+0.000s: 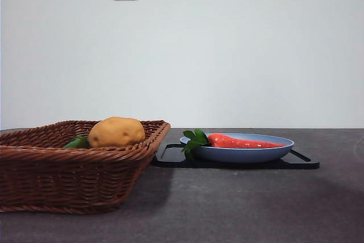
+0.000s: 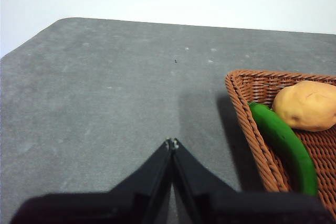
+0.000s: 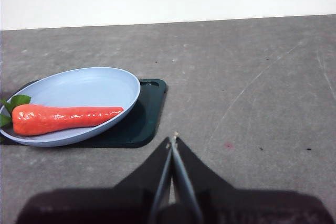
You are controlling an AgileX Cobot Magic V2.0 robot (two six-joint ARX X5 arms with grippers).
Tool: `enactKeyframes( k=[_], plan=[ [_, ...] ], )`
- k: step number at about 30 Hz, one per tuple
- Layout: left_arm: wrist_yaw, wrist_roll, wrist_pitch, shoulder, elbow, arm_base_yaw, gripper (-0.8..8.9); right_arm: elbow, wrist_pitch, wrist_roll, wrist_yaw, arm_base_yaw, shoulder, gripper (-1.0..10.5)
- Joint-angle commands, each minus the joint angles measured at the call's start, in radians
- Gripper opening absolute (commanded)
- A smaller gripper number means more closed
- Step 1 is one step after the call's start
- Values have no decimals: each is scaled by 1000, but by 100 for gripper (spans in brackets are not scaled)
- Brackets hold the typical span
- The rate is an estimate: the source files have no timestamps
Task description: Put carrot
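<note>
A: Where is the carrot (image 1: 242, 141)?

B: It lies flat in the pale blue plate (image 1: 273, 153), red-orange and glossy; its green leaves (image 1: 193, 141) hang over the plate's rim on the side toward the basket (image 1: 68, 180), its thin tip points the other way; in the right wrist view it lies along the plate's near rim, the rest of the plate bare.

A: And the plate?

B: It sits on a dark tray (image 1: 304, 162) with a handle slot at each end; the tray lies flat on the grey table (image 1: 239, 209), toward the table's far edge and just beside the basket's flared rim; whether tray and basket touch, I cannot tell.

A: What is in the basket?

B: A rounded yellow-brown potato (image 1: 116, 131) and a long green vegetable (image 2: 286, 142); in the left wrist view the green one lies along the basket's wall, the potato just beside it; the front view shows only a bit of green next to the potato.

A: The grippers?

B: Both away from the things; the left gripper (image 2: 171, 143) hangs over bare table outside the basket's wall, its two black jaws pressed tip to tip with nothing between them; the right gripper (image 3: 174, 137) hangs over bare table beside the tray's end, clear of plate and carrot, jaws likewise closed together and empty; neither arm shows in the front view.
</note>
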Motion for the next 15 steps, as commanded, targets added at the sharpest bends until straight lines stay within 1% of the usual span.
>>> enactKeyframes(
  k=[1,15],
  plan=[
    [2,-7,6,-4,-7,2,8,-5,-5,1,2,0,-3,4],
    [2,-7,6,-4,-7,2,8,-5,-5,1,2,0,-3,4]
  ],
)
